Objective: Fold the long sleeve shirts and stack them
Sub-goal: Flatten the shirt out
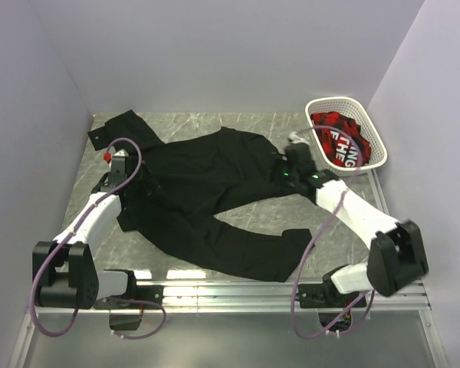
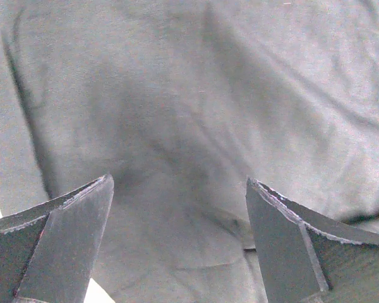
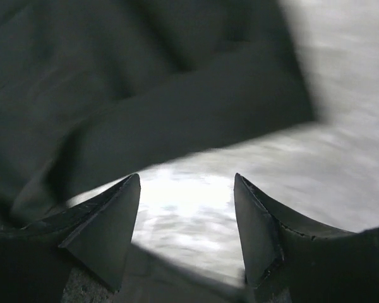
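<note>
Jaws left and right stand open, gripping nothing; I see the black shirt (image 1: pixel 207 176) sprawled unfolded on the bench (image 1: pixel 215 123), nothing stacked.

Black shirt (image 1: pixel 207 172), plain soft fabric, lies unfolded and rumpled across the grey marbled table (image 1: pixel 291 218). Body bunched at mid-table, creased in shallow folds. Far sleeve (image 1: pixel 124 124) runs out to the far left corner. Near sleeve (image 1: pixel 253 249) stretches along the near edge toward the right, flat, its end just short of the table's front rail. Buttons and collar not discernible.
</note>
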You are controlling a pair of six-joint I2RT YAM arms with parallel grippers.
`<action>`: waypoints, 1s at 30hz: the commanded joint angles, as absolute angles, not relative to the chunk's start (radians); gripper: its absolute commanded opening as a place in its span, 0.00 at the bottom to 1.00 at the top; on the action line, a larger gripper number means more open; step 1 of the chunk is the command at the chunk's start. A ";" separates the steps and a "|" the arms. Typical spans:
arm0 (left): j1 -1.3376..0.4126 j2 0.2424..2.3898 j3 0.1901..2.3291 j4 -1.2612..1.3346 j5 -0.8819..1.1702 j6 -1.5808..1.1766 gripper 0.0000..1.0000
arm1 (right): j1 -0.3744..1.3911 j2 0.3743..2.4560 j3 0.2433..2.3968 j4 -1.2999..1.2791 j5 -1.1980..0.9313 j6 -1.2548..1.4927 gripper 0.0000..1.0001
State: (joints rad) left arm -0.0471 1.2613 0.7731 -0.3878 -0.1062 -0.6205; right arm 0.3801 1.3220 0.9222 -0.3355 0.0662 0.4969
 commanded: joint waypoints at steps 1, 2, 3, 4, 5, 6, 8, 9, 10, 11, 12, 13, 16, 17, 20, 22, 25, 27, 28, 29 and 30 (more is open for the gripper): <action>-0.060 1.258 0.839 -0.399 -0.097 -0.595 0.92 | 0.509 1.425 1.069 -0.319 0.052 0.457 0.68; -0.061 1.265 0.847 -0.397 -0.106 -0.588 0.92 | 0.529 1.478 1.093 -0.330 0.054 0.477 0.67; -0.061 1.284 0.854 -0.397 -0.107 -0.580 0.92 | 0.554 1.502 1.117 -0.340 0.064 0.504 0.67; -0.063 1.293 0.870 -0.396 -0.109 -0.574 0.92 | 0.574 1.523 1.136 -0.354 0.084 0.538 0.66; -0.064 1.302 0.877 -0.390 -0.101 -0.566 0.93 | 0.616 1.566 1.170 -0.379 0.118 0.616 0.66; -0.066 1.319 0.880 -0.381 -0.097 -0.563 0.92 | 0.633 1.587 1.183 -0.383 0.121 0.650 0.66; -0.072 1.333 0.891 -0.338 -0.074 -0.546 0.93 | 0.681 1.643 1.213 -0.376 0.101 0.731 0.67; -0.081 1.350 0.900 -0.319 -0.046 -0.542 0.93 | 0.692 1.661 1.222 -0.368 0.092 0.751 0.67; -0.087 1.361 0.905 -0.287 -0.031 -0.531 0.93 | 0.705 1.698 1.242 -0.362 0.087 0.787 0.67; -0.094 1.373 0.914 -0.275 -0.022 -0.528 0.93 | 0.722 1.716 1.255 -0.362 0.083 0.799 0.67; -0.109 1.406 0.942 -0.265 -0.009 -0.528 0.93 | 0.732 1.735 1.265 -0.367 0.078 0.813 0.67; -0.117 1.428 0.960 -0.259 -0.009 -0.526 0.94 | 0.735 1.752 1.285 -0.368 0.074 0.839 0.67; -0.143 1.541 1.060 -0.253 -0.009 -0.532 0.94 | 0.749 1.808 1.290 -0.345 0.037 0.882 0.67; -0.149 1.572 1.087 -0.259 -0.009 -0.534 0.94 | 0.750 1.818 1.290 -0.336 0.022 0.890 0.67; -0.170 1.676 1.187 -0.253 0.038 -0.541 0.94 | 0.759 1.862 1.304 -0.325 -0.029 0.913 0.67; -0.192 1.732 1.239 -0.235 0.040 -0.540 0.94 | 0.761 1.879 1.308 -0.305 -0.049 0.931 0.65; -0.209 1.813 1.307 -0.236 0.029 -0.537 0.95 | 0.765 1.896 1.325 -0.301 -0.043 0.943 0.63; -0.209 1.871 1.353 -0.251 0.031 -0.534 0.95 | 0.767 1.908 1.338 -0.311 -0.038 0.948 0.62; -0.209 1.887 1.361 -0.253 0.028 -0.529 0.95 | 0.767 1.914 1.345 -0.317 -0.038 0.950 0.62; -0.209 1.907 1.364 -0.247 0.017 -0.526 0.95 | 0.769 1.913 1.347 -0.314 -0.035 0.950 0.61; -0.209 1.914 1.361 -0.235 0.011 -0.525 0.95 | 0.770 1.911 1.344 -0.305 -0.032 0.951 0.59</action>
